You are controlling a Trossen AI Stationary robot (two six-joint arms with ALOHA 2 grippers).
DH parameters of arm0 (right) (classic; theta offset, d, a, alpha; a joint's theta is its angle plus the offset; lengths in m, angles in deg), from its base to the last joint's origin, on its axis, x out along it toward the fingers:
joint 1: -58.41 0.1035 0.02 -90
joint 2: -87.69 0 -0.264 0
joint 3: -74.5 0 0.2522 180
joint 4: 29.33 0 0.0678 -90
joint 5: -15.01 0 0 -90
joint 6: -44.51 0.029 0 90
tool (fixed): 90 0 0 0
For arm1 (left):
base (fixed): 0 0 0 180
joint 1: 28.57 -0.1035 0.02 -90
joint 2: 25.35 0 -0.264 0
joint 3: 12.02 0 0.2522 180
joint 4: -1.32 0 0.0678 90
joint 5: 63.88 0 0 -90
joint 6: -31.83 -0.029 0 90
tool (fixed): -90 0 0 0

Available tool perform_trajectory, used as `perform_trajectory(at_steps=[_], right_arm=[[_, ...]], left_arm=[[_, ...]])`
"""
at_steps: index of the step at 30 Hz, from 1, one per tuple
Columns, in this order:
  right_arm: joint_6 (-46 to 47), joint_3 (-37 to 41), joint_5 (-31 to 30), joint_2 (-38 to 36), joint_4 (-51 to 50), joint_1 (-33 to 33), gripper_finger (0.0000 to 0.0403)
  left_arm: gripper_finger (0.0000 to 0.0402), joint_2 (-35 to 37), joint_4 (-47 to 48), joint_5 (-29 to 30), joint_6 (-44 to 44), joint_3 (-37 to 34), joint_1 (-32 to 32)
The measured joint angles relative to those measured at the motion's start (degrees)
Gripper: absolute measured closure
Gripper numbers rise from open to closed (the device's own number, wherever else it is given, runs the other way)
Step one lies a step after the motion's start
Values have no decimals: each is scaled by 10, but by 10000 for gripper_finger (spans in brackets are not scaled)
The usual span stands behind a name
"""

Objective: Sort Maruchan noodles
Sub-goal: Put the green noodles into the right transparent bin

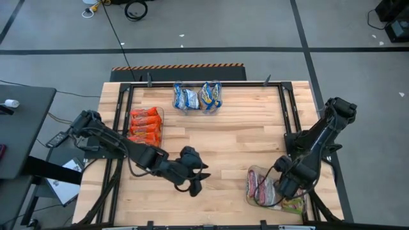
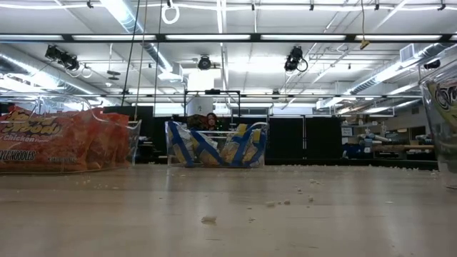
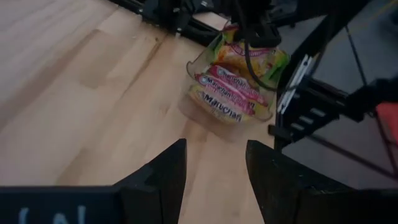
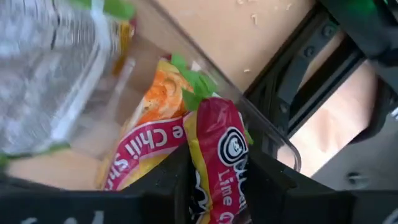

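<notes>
Closest to my right wrist camera sits a yellow-green and pink packet (image 4: 214, 165), wedged between the right gripper's (image 4: 214, 186) two dark fingers, which are clamped on it over the near-right tray (image 1: 254, 190). Under it I see more of the same chili flavour lying inside that clear tray. From above, the right gripper (image 1: 285, 185) hangs directly over this tray at the table's front right corner, so I judge this packet is in the middle of being dropped in, or just about to be.

My left gripper (image 1: 195, 183) hovers over bare wood near the table's front middle, fingers parted and holding nothing; through its camera I look across at the same pink-and-green tray (image 3: 233, 93).

Farther back, the orange-red packets (image 1: 144, 126) fill a tray at the left, and the blue-and-yellow packets (image 1: 198, 97) stand in a tray at the far edge.

I see no loose packets on the table, so I reckon the sort is nearly finished, pending this last release
</notes>
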Motion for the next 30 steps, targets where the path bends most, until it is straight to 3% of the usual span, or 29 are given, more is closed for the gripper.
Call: perform_trajectory(at_steps=[4, 7, 16, 22, 24, 30], right_arm=[[-31, 8, 21, 6, 19, 17, 265], [-17, 24, 20, 7, 88, 28, 262], [61, 21, -72, -38, 107, 61, 263], [20, 21, -27, -61, 120, 91, 260], [9, 21, -18, -63, 133, 103, 259], [-44, 21, -84, -27, 174, 125, 261]], left_arm=[[233, -38, -46, 2, 46, 0, 1], [233, -75, -81, -3, 57, 0, 1], [233, -200, -153, -62, 59, -1, 2], [233, -256, -274, -89, 76, -1, 1], [233, -266, -301, -85, 81, -1, 1], [233, -278, -301, -20, -2, -1, -10]])
